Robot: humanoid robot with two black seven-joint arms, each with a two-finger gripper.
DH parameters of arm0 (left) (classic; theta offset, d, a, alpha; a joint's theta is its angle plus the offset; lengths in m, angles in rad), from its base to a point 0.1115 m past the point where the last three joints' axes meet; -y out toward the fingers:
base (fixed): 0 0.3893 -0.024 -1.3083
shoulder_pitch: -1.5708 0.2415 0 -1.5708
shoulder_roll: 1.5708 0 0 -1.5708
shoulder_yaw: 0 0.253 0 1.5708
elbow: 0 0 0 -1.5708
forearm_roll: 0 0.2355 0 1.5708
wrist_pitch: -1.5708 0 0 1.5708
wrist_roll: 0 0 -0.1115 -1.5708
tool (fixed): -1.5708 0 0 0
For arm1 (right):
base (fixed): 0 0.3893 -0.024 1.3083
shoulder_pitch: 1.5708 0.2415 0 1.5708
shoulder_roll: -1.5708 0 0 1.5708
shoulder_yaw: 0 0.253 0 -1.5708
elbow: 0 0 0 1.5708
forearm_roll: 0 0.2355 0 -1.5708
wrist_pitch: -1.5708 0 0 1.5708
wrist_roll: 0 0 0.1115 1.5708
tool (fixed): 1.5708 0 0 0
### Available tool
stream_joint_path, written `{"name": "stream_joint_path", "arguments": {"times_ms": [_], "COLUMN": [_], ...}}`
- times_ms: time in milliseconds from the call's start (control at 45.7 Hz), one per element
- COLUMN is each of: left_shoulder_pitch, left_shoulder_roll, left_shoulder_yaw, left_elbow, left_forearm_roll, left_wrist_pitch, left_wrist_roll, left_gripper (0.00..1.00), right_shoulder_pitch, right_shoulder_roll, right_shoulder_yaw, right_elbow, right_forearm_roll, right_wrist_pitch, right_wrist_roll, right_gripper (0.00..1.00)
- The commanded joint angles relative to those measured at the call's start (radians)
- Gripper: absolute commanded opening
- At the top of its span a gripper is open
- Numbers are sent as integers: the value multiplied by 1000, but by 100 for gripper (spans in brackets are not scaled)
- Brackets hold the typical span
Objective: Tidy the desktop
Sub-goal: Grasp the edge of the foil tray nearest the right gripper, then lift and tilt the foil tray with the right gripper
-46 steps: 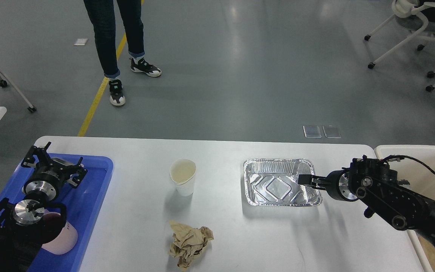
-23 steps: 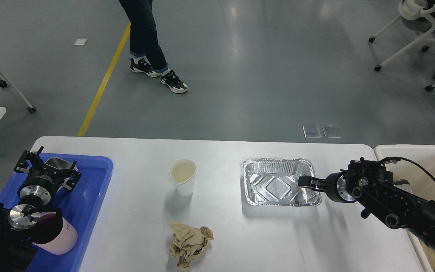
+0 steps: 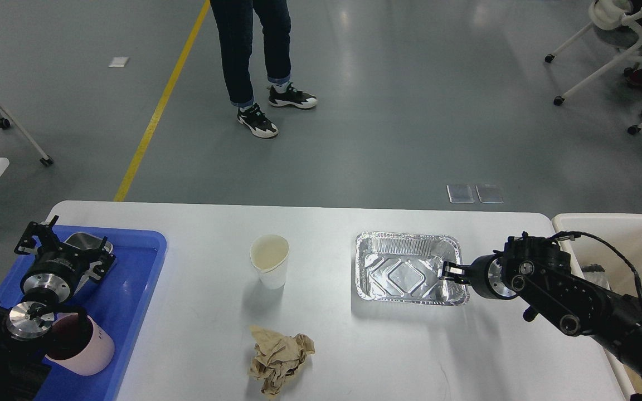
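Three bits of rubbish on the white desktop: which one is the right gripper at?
The foil tray: the right gripper is at its right rim. The paper cup and the crumpled brown paper sit apart to the left, untouched.

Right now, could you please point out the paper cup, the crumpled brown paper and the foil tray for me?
paper cup (image 3: 270, 267): head view, on its white side wall.
crumpled brown paper (image 3: 279, 360): head view, on the middle of the wad.
foil tray (image 3: 398, 275): head view, on its embossed floor.
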Motion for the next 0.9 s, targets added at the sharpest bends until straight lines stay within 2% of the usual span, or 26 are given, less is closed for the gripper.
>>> {"name": "stream_joint_path", "arguments": {"times_ms": [0, 88, 153, 219, 744, 876], "left_shoulder_pitch": [0, 0, 0, 0, 5, -3], "left_shoulder_roll": [9, 12, 13, 16, 27, 27], "left_shoulder_yaw": [0, 0, 0, 0, 0, 0], "left_elbow": [0, 0, 0, 0, 0, 0], "left_forearm_roll": [0, 0, 0, 0, 0, 0], "left_wrist_pitch": [0, 0, 0, 0, -2, -2], "left_wrist_roll": [0, 0, 0, 0, 2, 2], "left_gripper": [97, 97, 97, 97, 97, 97], "right_shoulder_pitch": [0, 0, 0, 0, -11, -1], "right_shoulder_roll": [11, 19, 27, 37, 28, -15], "right_shoulder_yaw": [1, 1, 2, 5, 19, 21], "right_elbow": [-6, -12, -23, -34, -11, -6], "right_forearm_roll": [4, 5, 7, 10, 39, 66], "right_wrist_pitch": [0, 0, -11, -14, -4, -8], "right_wrist_roll": [0, 0, 0, 0, 1, 1], "right_gripper": [30, 20, 5, 1, 0, 0]}}
